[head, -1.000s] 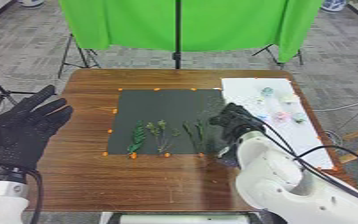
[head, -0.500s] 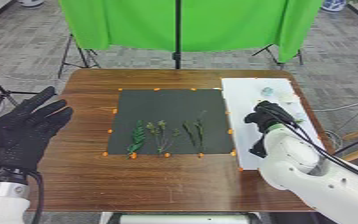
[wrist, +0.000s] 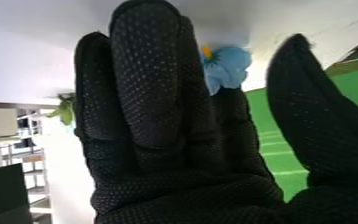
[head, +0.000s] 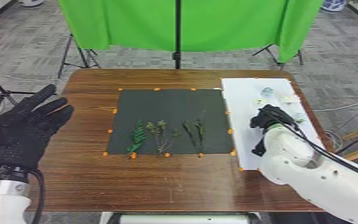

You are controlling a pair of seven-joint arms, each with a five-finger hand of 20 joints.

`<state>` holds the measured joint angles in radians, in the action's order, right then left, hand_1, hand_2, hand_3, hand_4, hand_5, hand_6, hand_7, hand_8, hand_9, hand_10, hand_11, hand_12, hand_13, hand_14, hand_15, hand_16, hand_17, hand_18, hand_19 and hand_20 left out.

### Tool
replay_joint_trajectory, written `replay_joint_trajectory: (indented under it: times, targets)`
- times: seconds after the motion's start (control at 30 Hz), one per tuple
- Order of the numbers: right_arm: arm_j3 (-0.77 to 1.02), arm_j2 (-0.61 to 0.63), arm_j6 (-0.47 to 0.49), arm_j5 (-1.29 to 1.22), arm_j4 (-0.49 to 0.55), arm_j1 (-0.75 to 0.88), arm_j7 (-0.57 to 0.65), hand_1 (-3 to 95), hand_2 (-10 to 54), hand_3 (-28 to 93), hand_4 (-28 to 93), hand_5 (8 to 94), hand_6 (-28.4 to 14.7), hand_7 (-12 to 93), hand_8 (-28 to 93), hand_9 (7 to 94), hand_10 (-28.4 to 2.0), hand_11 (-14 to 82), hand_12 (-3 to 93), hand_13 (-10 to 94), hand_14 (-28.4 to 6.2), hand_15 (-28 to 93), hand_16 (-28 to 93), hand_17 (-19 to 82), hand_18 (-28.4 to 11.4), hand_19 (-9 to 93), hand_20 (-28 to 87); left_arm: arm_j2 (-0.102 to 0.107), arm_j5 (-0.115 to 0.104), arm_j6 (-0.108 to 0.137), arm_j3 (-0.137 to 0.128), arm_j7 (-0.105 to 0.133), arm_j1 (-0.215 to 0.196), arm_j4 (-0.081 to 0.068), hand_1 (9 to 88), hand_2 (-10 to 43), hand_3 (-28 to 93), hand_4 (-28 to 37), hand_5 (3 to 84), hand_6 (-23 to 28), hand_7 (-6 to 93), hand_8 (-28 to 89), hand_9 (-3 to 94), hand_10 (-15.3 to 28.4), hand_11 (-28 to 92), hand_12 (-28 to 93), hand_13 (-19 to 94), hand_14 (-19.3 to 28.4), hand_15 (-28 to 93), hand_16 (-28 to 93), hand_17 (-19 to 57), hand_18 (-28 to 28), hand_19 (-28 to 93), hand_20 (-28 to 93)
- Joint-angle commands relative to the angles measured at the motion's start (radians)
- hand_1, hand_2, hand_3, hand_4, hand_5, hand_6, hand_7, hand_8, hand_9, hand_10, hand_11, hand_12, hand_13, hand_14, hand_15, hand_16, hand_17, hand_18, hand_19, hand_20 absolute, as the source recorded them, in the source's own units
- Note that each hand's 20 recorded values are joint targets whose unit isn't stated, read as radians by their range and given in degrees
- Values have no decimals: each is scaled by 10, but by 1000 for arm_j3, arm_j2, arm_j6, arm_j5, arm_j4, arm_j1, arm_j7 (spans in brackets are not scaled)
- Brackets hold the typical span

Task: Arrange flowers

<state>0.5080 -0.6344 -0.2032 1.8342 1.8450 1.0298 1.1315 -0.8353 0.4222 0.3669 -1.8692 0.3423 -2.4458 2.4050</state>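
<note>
- Head view: the right hand [head: 269, 118] is over the white sheet [head: 238, 95], at the robot's right side of the table [head: 87, 190].
- Its fingers are straight and the thumb stands apart; nothing is grasped.
- Right wrist view: a blue flower [wrist: 230, 67] lies just beyond the fingers, partly hidden by them. Whether they touch it, I cannot tell.
- A pale blue bloom [head: 267, 92] and a whitish bloom [head: 289, 99] sit farther up the sheet.
- The left hand [head: 26, 130] is well apart at the other side, relaxed and holding nothing.
- On the dark mat [head: 158, 104], a leafy stem [head: 137, 137], some sprigs [head: 161, 134] and thin stems [head: 193, 135] lie side by side along the near part.
- The step in hand looks like choosing and picking up a bloom to join the greenery.
- Next, the hand should close thumb and fingers lightly round one bloom, then carry it to the mat; a hard pinch could crush petals.
</note>
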Motion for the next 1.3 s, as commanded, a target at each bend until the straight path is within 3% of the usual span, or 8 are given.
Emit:
replay_joint_trajectory:
  times: [0.03, 0.07, 0.17, 0.47, 0.73, 0.83, 1.03, 1.3]
  targets:
    - [-128, -13, -63, 100, -48, -47, 12, 454, -85, 755, -270, 682, -4, 185, -56, 805, -112, 204, 190, 817, -76, 507, 156, 497, -171, 932, -181, -2, 0, -8, 8, -3, -7, 0, 227, 66, 804, -233, 377, 100, 184, -111, 356, 210, 307, 116, 257, 281, 545, -100, -85, 243, 581, 128]
    - [-129, -15, -76, 107, -51, -44, 9, 510, -93, 723, -277, 735, -3, 223, -11, 851, -90, 150, 250, 836, -63, 489, 168, 506, -162, 932, -178, -4, 1, -7, 9, -5, -5, 2, 227, 66, 804, -233, 377, 100, 185, -111, 356, 209, 307, 116, 257, 281, 545, -100, -85, 243, 581, 128]
    - [-137, -11, -106, 145, -51, -39, 12, 549, -95, 719, -282, 791, 7, 267, 19, 914, -77, 138, 292, 867, -45, 469, 182, 515, -153, 932, -148, -5, 7, -18, 5, -17, -3, 2, 228, 67, 803, -234, 377, 100, 184, -111, 356, 210, 307, 116, 258, 281, 546, -100, -85, 243, 581, 128]
    - [-183, -10, -223, 249, 20, -103, -4, 569, -95, 728, -283, 815, -4, 270, 28, 934, -71, 135, 318, 881, -36, 478, 198, 518, -149, 932, -84, -7, 4, -9, -2, -10, -11, 6, 228, 67, 803, -234, 377, 100, 183, -110, 356, 210, 307, 116, 257, 281, 545, -100, -85, 244, 581, 128]
    - [-233, -84, -227, 245, 80, -193, -60, 568, -95, 735, -283, 820, -7, 265, 38, 937, -70, 137, 322, 883, -35, 482, 201, 516, -152, 932, -55, -7, 4, -6, -5, -12, -12, 9, 228, 67, 802, -234, 377, 100, 183, -110, 356, 210, 307, 115, 257, 281, 545, -100, -85, 244, 581, 128]
    - [-296, -148, -219, 221, 69, -260, -93, 568, -95, 736, -283, 821, -8, 263, 39, 937, -71, 137, 321, 883, -37, 483, 202, 514, -154, 932, -47, -6, 7, -6, -10, -11, -15, 16, 227, 67, 802, -234, 377, 100, 184, -110, 356, 210, 307, 115, 257, 282, 545, -100, -85, 244, 582, 128]
    - [-383, -300, -195, 128, 30, -352, -208, 566, -95, 737, -283, 822, -8, 262, 43, 937, -72, 137, 320, 882, -37, 483, 204, 506, -157, 932, -27, 18, 20, -13, -9, -9, 25, 26, 228, 68, 801, -234, 376, 100, 183, -110, 356, 210, 307, 115, 257, 282, 546, -100, -83, 246, 588, 132]
    - [-465, -480, -164, 66, -46, -431, -281, 561, -95, 740, -283, 818, -5, 266, 45, 936, -71, 139, 320, 881, -36, 489, 206, 502, -159, 932, -7, 60, 25, -28, -21, -9, 99, 13, 228, 69, 799, -234, 373, 101, 183, -110, 354, 210, 307, 116, 258, 283, 548, -100, -77, 252, 605, 143]
